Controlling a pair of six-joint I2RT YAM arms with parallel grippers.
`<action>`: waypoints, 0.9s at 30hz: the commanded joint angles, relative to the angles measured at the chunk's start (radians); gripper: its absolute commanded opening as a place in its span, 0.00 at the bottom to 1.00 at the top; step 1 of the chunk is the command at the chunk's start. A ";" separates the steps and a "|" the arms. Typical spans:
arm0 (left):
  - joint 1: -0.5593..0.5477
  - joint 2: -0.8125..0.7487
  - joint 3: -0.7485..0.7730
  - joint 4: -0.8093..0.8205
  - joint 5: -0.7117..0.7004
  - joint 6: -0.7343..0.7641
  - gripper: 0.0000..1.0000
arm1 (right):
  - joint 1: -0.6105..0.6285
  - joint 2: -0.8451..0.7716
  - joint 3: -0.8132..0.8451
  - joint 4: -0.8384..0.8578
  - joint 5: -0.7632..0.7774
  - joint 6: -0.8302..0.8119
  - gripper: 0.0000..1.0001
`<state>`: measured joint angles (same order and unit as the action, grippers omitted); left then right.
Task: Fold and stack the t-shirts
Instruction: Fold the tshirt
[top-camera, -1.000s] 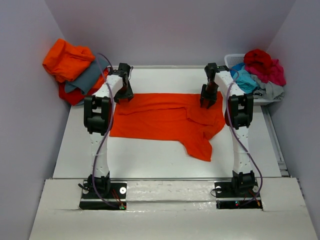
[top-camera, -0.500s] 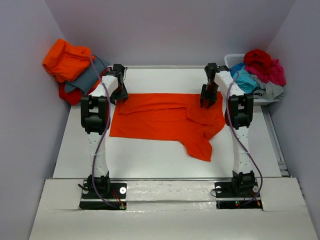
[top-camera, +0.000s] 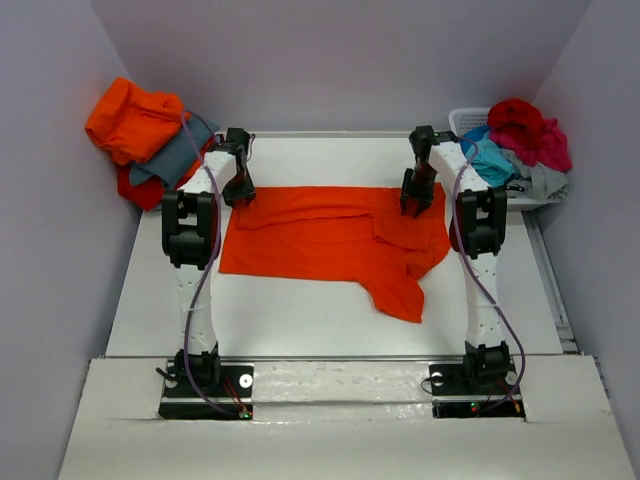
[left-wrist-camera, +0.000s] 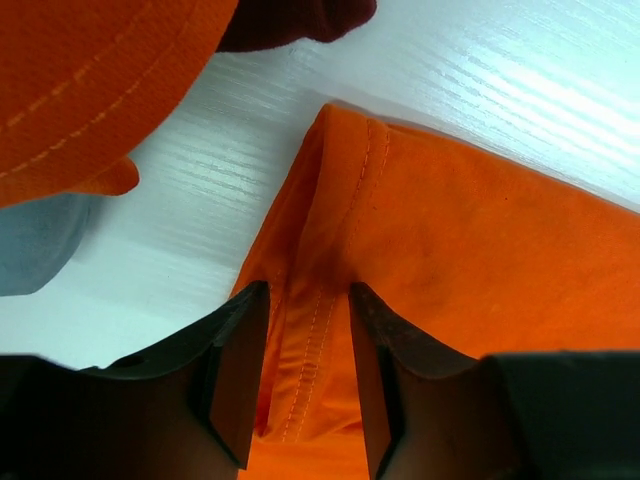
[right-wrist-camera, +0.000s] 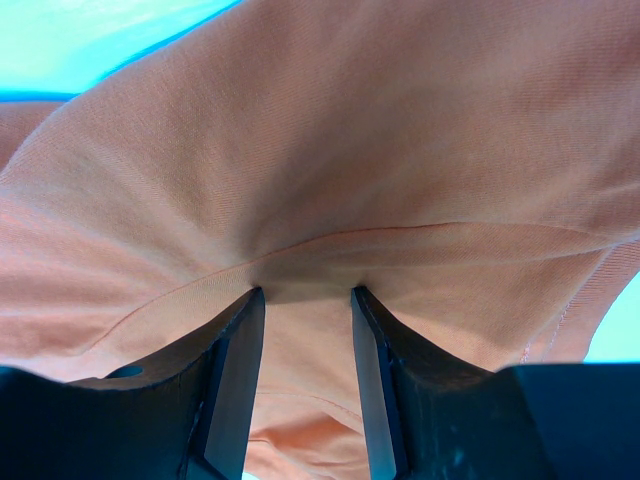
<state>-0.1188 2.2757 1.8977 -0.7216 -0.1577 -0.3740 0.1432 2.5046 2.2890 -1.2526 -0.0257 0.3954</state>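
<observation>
Left hand straddles the far-left hem of the orange shirt on the desk, clenched or not I can't tell, right hand is part open over its far-right part, so lifting now could drop either end.

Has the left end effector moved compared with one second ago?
Yes. The left end effector shifted slightly left, nearer the pile of shirts, towards the orange shirt's far-left corner.

Robotics lab cell, plain lilac walls, white table, two bolted robot arms
</observation>
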 joint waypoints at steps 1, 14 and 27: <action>-0.004 -0.013 -0.006 0.005 0.004 0.012 0.42 | -0.017 0.034 -0.023 0.047 0.033 -0.023 0.46; -0.004 -0.001 0.000 -0.006 -0.008 0.007 0.07 | -0.017 0.045 -0.010 0.044 0.033 -0.023 0.46; 0.033 -0.019 -0.022 -0.016 -0.060 -0.016 0.06 | -0.017 0.057 -0.005 0.041 0.035 -0.023 0.47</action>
<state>-0.1112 2.2768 1.8942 -0.7219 -0.1715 -0.3767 0.1432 2.5046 2.2898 -1.2530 -0.0257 0.3954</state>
